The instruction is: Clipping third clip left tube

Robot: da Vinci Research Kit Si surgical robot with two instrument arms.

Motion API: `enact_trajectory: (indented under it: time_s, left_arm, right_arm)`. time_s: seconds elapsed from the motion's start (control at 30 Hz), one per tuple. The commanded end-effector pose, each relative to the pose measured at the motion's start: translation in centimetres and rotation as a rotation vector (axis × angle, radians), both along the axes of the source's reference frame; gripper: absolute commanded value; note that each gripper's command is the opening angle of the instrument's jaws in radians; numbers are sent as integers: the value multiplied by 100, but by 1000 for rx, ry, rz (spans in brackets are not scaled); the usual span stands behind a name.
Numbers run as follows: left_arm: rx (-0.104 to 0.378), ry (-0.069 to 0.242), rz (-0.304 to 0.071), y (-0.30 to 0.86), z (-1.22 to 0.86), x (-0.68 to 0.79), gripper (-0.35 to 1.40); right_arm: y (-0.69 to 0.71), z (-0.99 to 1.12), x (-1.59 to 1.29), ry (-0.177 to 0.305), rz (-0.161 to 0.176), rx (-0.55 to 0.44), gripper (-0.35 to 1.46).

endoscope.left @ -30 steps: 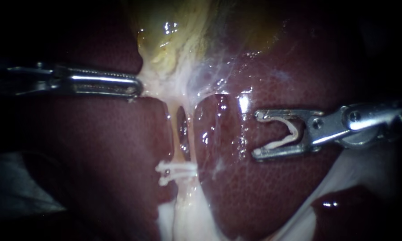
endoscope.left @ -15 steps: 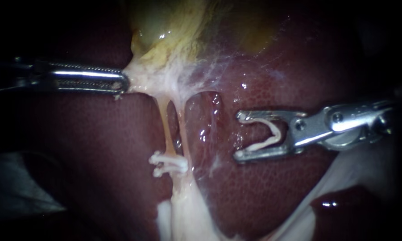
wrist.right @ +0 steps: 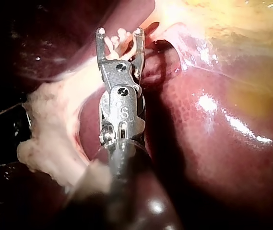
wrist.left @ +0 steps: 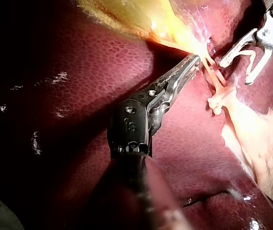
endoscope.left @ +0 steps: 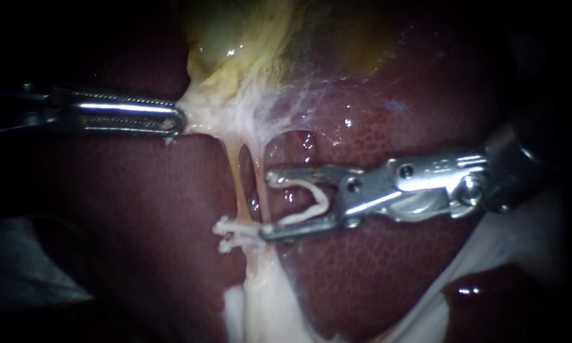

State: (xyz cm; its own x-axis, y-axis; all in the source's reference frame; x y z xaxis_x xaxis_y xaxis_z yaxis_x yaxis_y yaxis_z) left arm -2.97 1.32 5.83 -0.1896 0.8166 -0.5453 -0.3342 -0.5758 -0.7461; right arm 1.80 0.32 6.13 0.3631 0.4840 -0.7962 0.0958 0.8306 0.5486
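Whether the tube [endoscope.left: 235, 178] lies inside the loaded clip [endoscope.left: 324, 198] held by the right instrument [endoscope.left: 270, 204] cannot be told. Lower on the tube, that instrument covers part of the placed clips [endoscope.left: 233, 232]; their number is unclear.

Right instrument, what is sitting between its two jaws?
A white clip, bent like a V, is held between the jaws of the right instrument. The endoscope view shows it best.

Lit brightly at the centre, sank to black at every edge. Flared white on the wet liver [endoscope.left: 347, 122], the left instrument [endoscope.left: 178, 120], the right instrument [endoscope.left: 268, 204] and its clip [endoscope.left: 306, 204]. Burned out the pale tissue [endoscope.left: 204, 114].
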Motion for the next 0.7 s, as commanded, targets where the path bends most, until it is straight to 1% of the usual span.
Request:
enact_trajectory:
  time_s: [0.03, 0.23, 0.33, 0.43, 0.6, 0.7]
  left_arm:
    - [0, 0, 0, 0, -1, 1, -35]
    - [0, 0, 0, 0, -1, 1, -35]
    - [0, 0, 0, 0, -1, 1, -35]
    - [0, 0, 0, 0, -1, 1, -35]
    - [0, 0, 0, 0, -1, 1, -35]
    - [0, 0, 0, 0, -1, 1, -35]
  right_arm:
    - [1, 4, 1, 1, 1, 7, 49]
    - [2, 34, -1, -2, -3, 22, 49]
    - [3, 45, 1, 9, -11, 31, 49]
    - [4, 51, 8, 34, -14, 48, 49]
    - [7, 54, 22, 82, -15, 80, 49]
    - [8, 54, 30, 119, -5, 101, 48]
